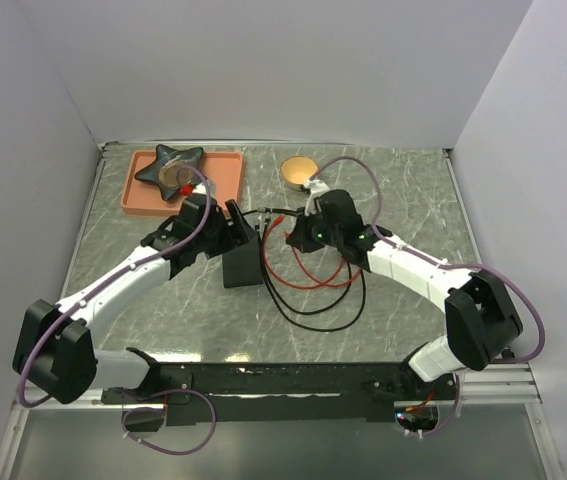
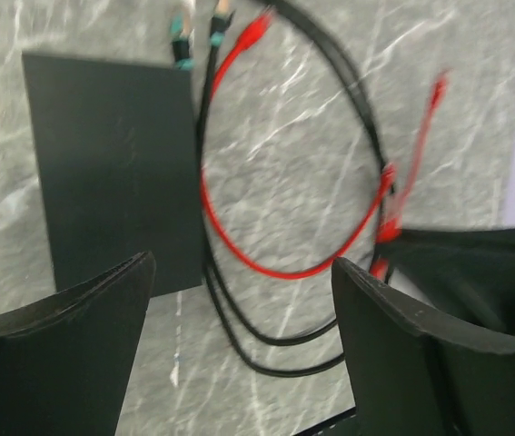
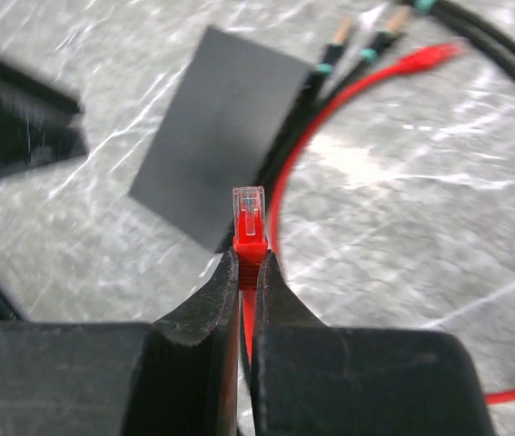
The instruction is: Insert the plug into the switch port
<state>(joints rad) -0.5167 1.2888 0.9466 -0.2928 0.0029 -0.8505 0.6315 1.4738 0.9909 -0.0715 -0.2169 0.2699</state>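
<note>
My right gripper is pinching the red plug by its boot, with the clear tip pointing toward the switch, which is lying flat on the desk. My left gripper is hanging wide and empty above it. The ports are not showing to me, so I am planning to find that edge, square the plug and push slowly. I am counting one switch, one red cable and three black teal-banded plugs.

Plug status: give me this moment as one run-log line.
phase: pre-insertion | right gripper: shut on plug | left gripper: open, empty, near switch box | insertion: not yet done
</note>
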